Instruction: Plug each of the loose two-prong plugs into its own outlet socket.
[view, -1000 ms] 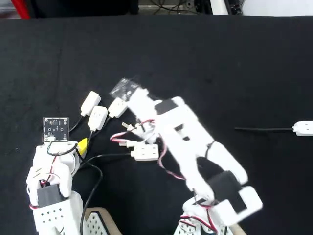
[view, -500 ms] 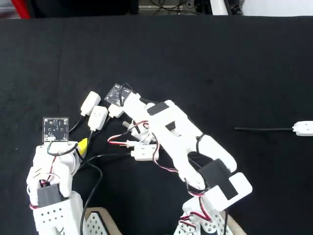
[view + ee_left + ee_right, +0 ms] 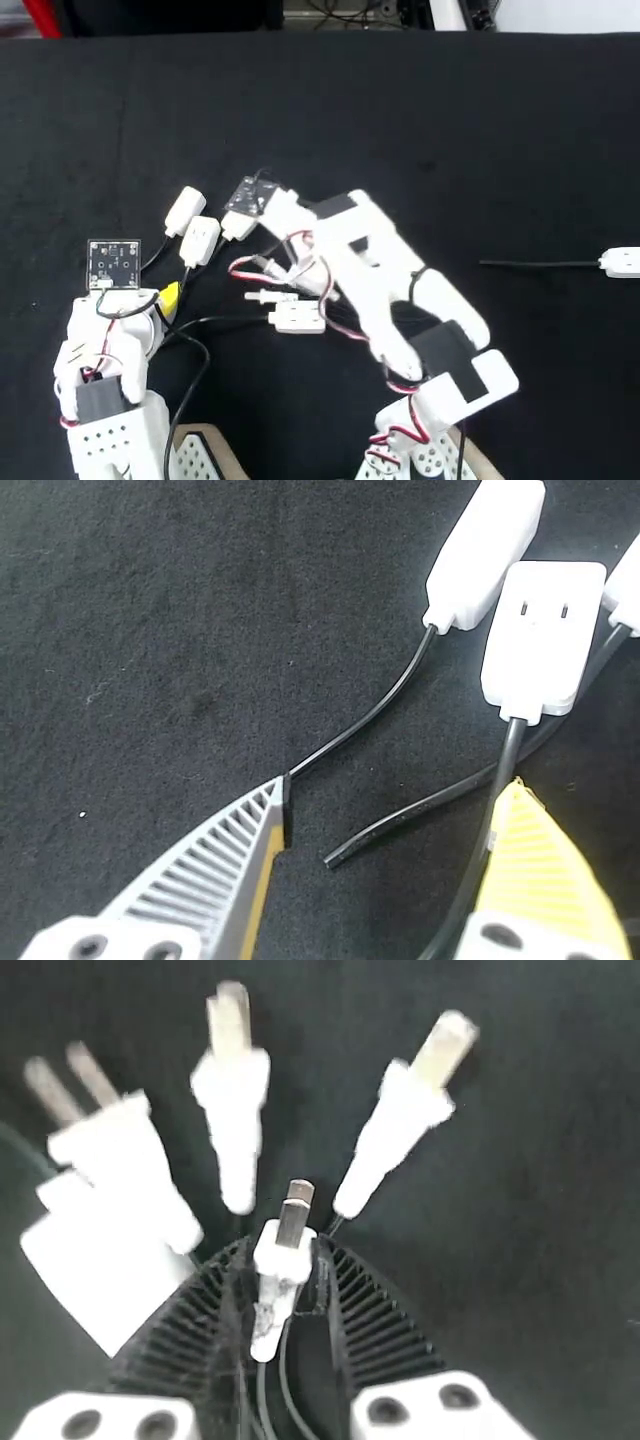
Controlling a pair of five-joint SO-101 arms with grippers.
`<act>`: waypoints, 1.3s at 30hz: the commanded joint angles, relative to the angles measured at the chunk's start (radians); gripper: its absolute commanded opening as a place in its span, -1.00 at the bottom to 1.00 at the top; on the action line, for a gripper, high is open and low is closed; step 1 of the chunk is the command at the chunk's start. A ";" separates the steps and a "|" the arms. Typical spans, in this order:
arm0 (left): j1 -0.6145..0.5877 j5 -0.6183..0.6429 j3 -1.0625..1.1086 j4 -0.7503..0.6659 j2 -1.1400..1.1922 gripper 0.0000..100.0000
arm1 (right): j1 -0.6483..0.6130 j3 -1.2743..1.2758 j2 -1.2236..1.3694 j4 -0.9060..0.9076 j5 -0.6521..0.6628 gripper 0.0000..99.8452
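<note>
**High view:** The right arm [image 3: 370,265] stretches across the black tabletop [image 3: 450,130] to a knot of white outlet sockets [image 3: 200,240] and cords. The left arm [image 3: 105,350] sits low beside them. A white block [image 3: 297,316] lies near the right arm, and a white corded fitting [image 3: 622,262] lies well apart at the tabletop's edge.

**Left wrist view:** The left claw [image 3: 398,795] stands apart, its grey and yellow fingers [image 3: 215,880] straddling black cords [image 3: 400,827] without gripping them. An outlet socket [image 3: 543,630], two slots showing, lies just beyond.

**Right wrist view:** The right claw [image 3: 285,1265] is clamped on a slim two-prong plug [image 3: 283,1240], prongs pointing forward. Three more plugs [image 3: 232,1090] fan out ahead of it.

**What could go wrong:** The trouble likely lies in the mating. Nothing pins the socket, so a push from the plug may slide it across the tabletop instead of seating the prongs. The plug is narrow and held only by its body, so an off-centre touch could twist it in the grip and send the prongs past the slots. The crowded cords could also snag and drag neighbouring pieces out of place.
</note>
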 commanded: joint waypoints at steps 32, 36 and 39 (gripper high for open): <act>0.001 -0.006 0.018 -0.012 0.000 -0.37 | 0.273 -0.992 0.486 0.598 0.368 -0.72; 0.001 -0.006 0.018 -0.012 0.000 -0.37 | 0.299 -1.058 0.486 0.690 0.124 -0.73; -0.001 -0.006 0.018 -0.012 0.000 -0.37 | 0.348 -1.020 0.486 0.690 -0.175 -0.79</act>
